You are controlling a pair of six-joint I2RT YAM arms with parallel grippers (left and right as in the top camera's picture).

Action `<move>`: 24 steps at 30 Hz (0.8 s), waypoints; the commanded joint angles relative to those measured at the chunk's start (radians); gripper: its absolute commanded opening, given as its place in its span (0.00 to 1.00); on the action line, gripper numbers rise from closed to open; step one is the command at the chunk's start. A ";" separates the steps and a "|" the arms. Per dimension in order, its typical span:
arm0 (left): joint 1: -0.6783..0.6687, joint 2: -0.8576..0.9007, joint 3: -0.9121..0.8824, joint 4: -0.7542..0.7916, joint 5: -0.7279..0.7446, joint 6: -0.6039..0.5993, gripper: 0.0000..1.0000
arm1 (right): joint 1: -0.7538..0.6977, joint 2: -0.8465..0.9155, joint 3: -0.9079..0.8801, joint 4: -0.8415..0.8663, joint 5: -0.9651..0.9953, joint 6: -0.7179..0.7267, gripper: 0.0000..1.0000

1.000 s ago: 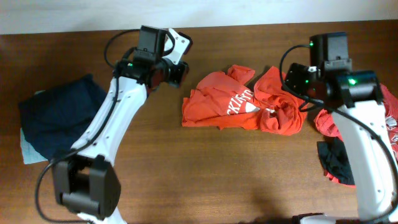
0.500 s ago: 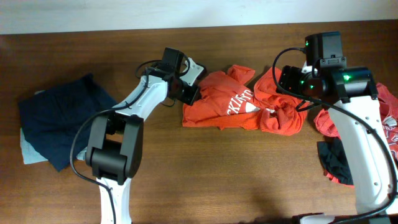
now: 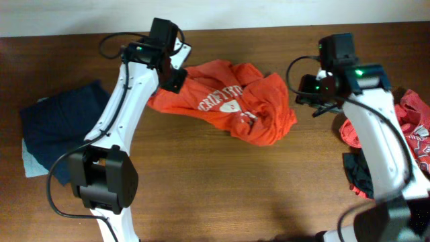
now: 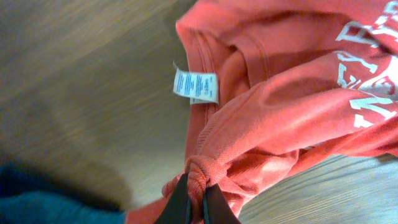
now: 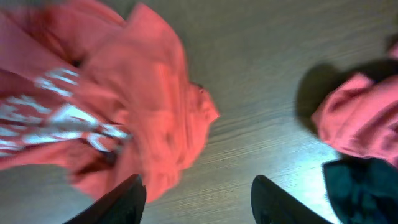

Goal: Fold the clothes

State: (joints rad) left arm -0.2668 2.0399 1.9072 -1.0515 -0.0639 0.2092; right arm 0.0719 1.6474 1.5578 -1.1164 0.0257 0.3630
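The left gripper (image 4: 194, 198) pinches the red shirt (image 3: 232, 101), which lies crumpled in the middle of the table (image 3: 222, 188). The right gripper (image 5: 198, 198) is open and empty. More clothes (image 3: 411, 134) wait unfolded at the table's right side.

Overhead view: the white lettering (image 3: 225, 102) on the orange-red T-shirt (image 3: 262, 111) is crumpled and too small to read. At the right edge, a pile of red and dark clothes (image 3: 413, 121) is cut off by the frame and partly covered by the right arm (image 3: 375, 144). At far left, a pale piece (image 3: 30, 161) shows only as a strip from under the navy garment (image 3: 60, 128).

Left wrist view: the shirt's white label (image 4: 196, 86) is too blurred to read. The lettering runs off the right edge. A dark blue-green cloth (image 4: 37, 199) in the lower left corner is blurred and cut off.

Right wrist view: the whole picture is blurred. A red piece (image 5: 360, 121) and a dark piece (image 5: 367, 186) run off the right edge.
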 commanded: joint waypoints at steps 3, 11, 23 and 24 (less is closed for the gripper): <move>0.008 -0.002 0.003 -0.027 -0.060 0.006 0.00 | 0.052 0.211 -0.017 0.072 -0.209 -0.090 0.74; 0.008 -0.002 0.003 -0.034 -0.060 0.006 0.00 | 0.188 0.368 -0.017 0.167 -0.068 -0.081 0.72; 0.101 -0.002 0.003 -0.087 -0.076 -0.037 0.00 | -0.043 0.342 -0.015 -0.086 0.275 0.039 0.04; 0.109 -0.002 0.003 -0.091 -0.076 -0.037 0.01 | -0.061 0.336 -0.015 -0.093 0.272 0.039 0.04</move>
State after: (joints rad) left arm -0.2050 2.0407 1.9057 -1.1286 -0.1127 0.1970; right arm 0.0704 2.0190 1.5463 -1.1919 0.2459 0.3721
